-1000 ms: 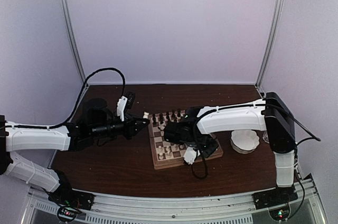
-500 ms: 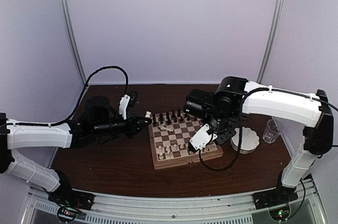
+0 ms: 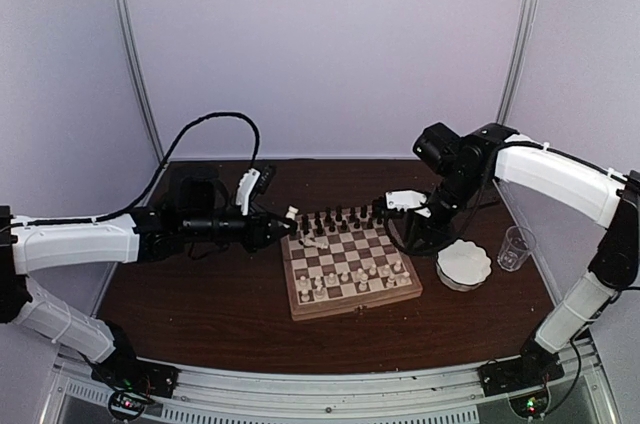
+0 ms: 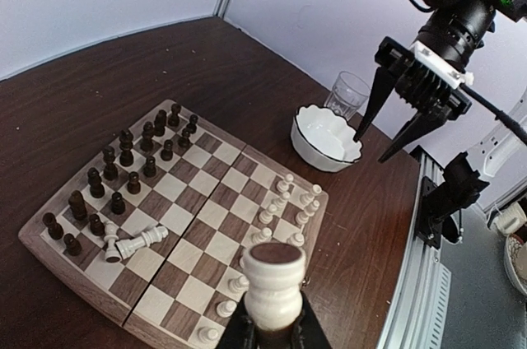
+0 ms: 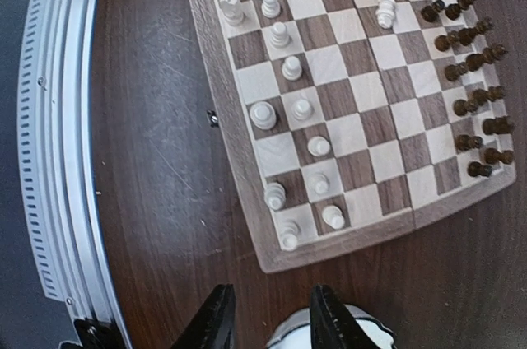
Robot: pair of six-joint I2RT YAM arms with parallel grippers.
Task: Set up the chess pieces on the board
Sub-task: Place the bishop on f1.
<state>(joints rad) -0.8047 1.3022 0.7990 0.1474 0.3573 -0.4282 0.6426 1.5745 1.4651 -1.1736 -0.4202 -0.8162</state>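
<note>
The board lies mid-table. Dark chess pieces stand along its far rows and cream pieces along its near rows. Two cream pieces lie toppled near the dark side. My left gripper hovers at the board's far-left corner, shut on a cream chess piece whose dark felt base faces the camera. My right gripper is open and empty, pointing down between the board's right edge and the white bowl. Its open fingers frame the bowl's rim.
A clear glass stands right of the bowl. The metal rail runs along the table's near edge. The board's border lies just ahead of my right gripper. Purple walls close in the back and both sides.
My right arm has lifted off the board and turned at the wrist, with its gripper open. My left gripper has moved slightly right with the cream piece.
</note>
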